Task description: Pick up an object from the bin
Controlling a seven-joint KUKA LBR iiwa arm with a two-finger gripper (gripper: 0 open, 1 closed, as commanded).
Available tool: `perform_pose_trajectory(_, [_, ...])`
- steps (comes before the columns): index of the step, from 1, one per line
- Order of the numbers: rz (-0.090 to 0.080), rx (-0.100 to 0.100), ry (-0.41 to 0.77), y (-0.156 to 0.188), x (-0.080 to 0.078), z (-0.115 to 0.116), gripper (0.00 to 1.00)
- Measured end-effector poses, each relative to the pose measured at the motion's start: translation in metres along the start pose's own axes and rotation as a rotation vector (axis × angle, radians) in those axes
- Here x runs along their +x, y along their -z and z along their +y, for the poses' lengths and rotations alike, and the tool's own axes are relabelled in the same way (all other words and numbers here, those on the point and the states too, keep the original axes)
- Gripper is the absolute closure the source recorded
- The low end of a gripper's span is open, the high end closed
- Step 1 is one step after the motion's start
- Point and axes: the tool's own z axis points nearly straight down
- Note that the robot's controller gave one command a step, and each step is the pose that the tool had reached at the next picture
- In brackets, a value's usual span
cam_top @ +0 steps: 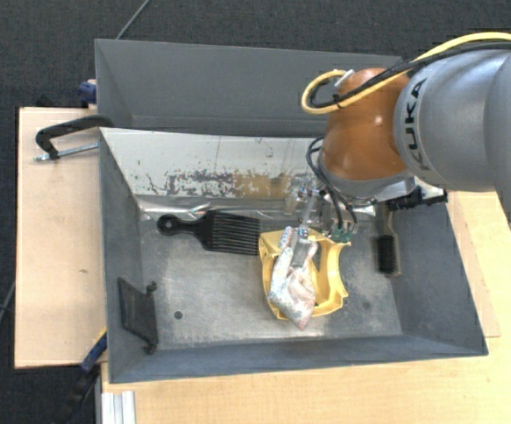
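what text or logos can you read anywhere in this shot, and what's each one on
"KUKA": black letters running sideways on the grey arm link, beside its orange cover.
No lettering can be read on the black comb, the yellow thing with a crumpled wrapper or the small black bar.

My arm: cut off by the right edge, past the grey link.
Bin: my wrist covers the right part of its back wall.
Yellow crumpled thing: top edge hidden under my gripper.
Small black block: kind too small to tell.
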Motion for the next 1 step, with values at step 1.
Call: perform_pose_trajectory(1, [-0.003,-0.001,0.021,-0.0319,-0.0051,-0.0022,0.0])
